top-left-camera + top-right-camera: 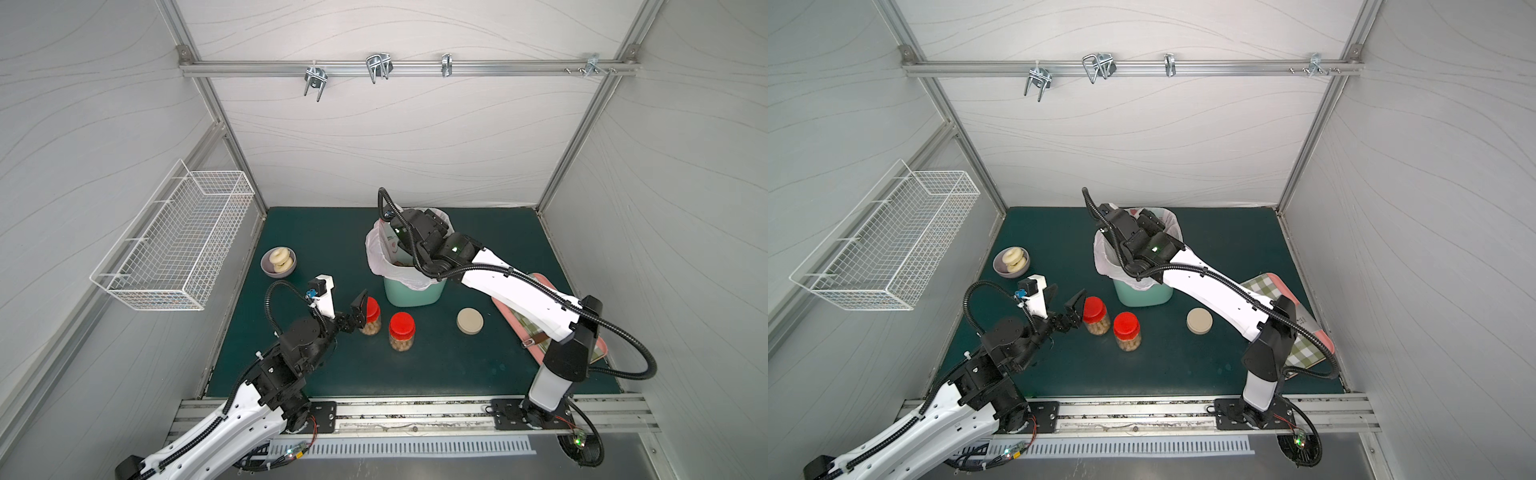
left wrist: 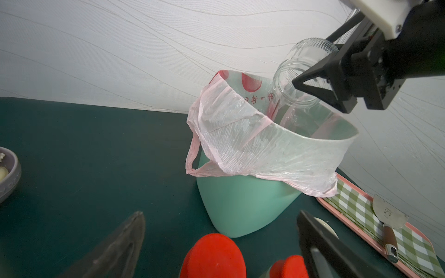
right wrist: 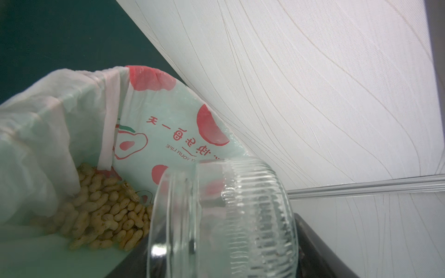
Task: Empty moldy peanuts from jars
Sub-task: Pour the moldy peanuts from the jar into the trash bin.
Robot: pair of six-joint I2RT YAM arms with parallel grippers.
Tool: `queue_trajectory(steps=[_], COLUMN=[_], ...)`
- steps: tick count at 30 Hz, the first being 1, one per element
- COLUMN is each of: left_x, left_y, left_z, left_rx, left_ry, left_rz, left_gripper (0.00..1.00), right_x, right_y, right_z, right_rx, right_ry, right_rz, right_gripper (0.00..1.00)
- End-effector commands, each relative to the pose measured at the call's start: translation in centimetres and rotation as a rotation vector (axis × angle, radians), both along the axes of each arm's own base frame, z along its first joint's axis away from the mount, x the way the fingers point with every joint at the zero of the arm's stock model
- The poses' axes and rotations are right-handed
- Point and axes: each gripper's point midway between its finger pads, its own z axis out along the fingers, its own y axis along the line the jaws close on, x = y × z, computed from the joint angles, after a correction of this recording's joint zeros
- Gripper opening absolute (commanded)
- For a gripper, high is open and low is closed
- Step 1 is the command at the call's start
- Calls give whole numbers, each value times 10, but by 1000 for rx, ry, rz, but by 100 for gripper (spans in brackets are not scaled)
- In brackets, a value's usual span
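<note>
The right gripper (image 2: 310, 61) is clamped on the squat clear jar (image 3: 224, 221), with one finger on each side of its ribbed wall. It holds the jar tipped, with the mouth down over the opening of the mint-green plastic bin (image 2: 240, 204), so that the content falls inside and not on the mat. The jar looks empty. The moldy peanuts (image 3: 108, 211), pale tan, lie in a heap at the bottom of the thin pink fruit-print bag (image 2: 265, 149) that lines the bin. The round beige lid (image 1: 470, 321) lies flat on the dark green mat (image 1: 457, 374) near the bin, I think put aside to leave the mouth free.

The left gripper (image 1: 1064, 300) has its jaws wide apart and holds nothing. It stands just beside a taller clear jar with a red screw lid (image 1: 371, 320), and I judge that it prepares to take this jar. A second red-lidded jar (image 1: 402, 332) stands near it. Both are closed and have peanuts inside, so in my judgement about one third of the work is done
</note>
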Motion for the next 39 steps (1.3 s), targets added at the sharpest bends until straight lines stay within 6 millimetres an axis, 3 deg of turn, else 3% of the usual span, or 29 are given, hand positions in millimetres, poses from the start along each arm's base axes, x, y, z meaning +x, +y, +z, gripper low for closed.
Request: queue_trajectory(steps=[1,5,11,15,26,33,39], left_x=[2,2,3,2,2,3,2], left_y=[2,1,-1,0,-12,-21,-28], left_z=[19,19,19,21,23,21,23], left_rx=[-44,-40,-40,-45,-31,-21,-21], left_ry=[-37,-34,-35,-35,-36,-25,-26], left_rz=[14,11,3,5,-50,-85,-121], left_gripper=[99,99,99,100,98,93,92], right_x=[-8,-6,-20,-18,-41,-73,-105], right_y=[-8,-10,-4,-9,-35,-53,-76], right_z=[41,42,56,55,78,92,89], right_rx=[105,86,146,160,400,582,699], right_ry=[-88,-108,-135,-131,-51,24,96], right_rz=[-5,-28,3,-14,27,100,145], right_gripper=[0,0,0,0,0,0,0])
